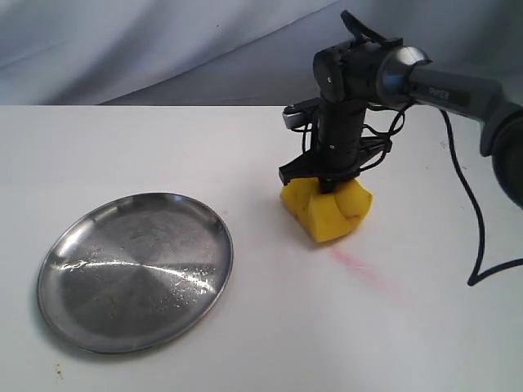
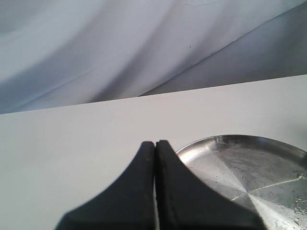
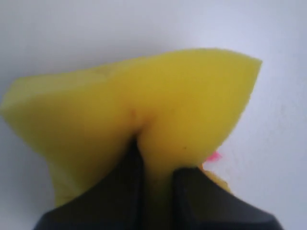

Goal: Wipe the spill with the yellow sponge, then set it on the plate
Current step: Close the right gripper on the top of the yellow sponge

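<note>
Right fingers (image 3: 115,201) are clamped on the yellow sponge (image 1: 327,211), pressing it onto the desk (image 1: 122,147) midway toward the right edge; the pink spill shows beside it. Press evenly and sweep slowly. Left fingers (image 2: 139,191) are together, empty, near the plate (image 1: 135,269).

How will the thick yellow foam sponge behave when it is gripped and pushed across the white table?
Probably soft and springy: the thick yellow foam sponge buckles into a deep fold where the right gripper pinches it. It is likely light for its size, being open foam. Pressed to the white table, its blocky shape would probably drag rather than roll.
</note>
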`<state>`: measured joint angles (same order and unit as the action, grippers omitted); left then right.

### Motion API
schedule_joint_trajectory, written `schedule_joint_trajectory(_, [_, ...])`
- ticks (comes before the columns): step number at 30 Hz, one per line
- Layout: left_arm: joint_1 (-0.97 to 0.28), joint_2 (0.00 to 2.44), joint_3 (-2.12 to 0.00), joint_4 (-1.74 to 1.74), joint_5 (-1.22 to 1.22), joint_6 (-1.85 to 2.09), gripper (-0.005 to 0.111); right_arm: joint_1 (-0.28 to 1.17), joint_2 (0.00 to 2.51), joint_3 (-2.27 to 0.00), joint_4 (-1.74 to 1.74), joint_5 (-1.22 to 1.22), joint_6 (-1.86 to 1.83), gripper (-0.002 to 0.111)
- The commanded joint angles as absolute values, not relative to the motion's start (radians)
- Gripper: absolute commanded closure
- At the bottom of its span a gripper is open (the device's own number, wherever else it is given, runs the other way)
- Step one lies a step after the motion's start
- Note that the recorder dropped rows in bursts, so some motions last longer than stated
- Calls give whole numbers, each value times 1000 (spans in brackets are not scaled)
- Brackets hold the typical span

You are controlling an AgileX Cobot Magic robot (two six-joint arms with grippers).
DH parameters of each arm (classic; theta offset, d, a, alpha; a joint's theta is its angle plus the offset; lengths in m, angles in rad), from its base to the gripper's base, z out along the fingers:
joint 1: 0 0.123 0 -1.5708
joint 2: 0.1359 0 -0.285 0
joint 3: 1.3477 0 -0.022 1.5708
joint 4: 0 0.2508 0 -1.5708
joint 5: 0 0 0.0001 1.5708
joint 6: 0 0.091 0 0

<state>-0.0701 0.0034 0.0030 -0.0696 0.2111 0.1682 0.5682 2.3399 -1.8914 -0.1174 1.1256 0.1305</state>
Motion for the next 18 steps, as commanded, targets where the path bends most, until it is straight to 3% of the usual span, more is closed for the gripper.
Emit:
schedule_joint_trajectory(1, [-69,0,0,-69,206,158,107,609,2210,-1648,-130,1027,114,108])
schedule_joint_trajectory(11, [-69,0,0,-69,206,158,107,670,1893,-1073,-16,643,110,108])
schedule_joint_trajectory(18, [-69,0,0,-69,206,158,107,700,1875,-948,22,414,130,108])
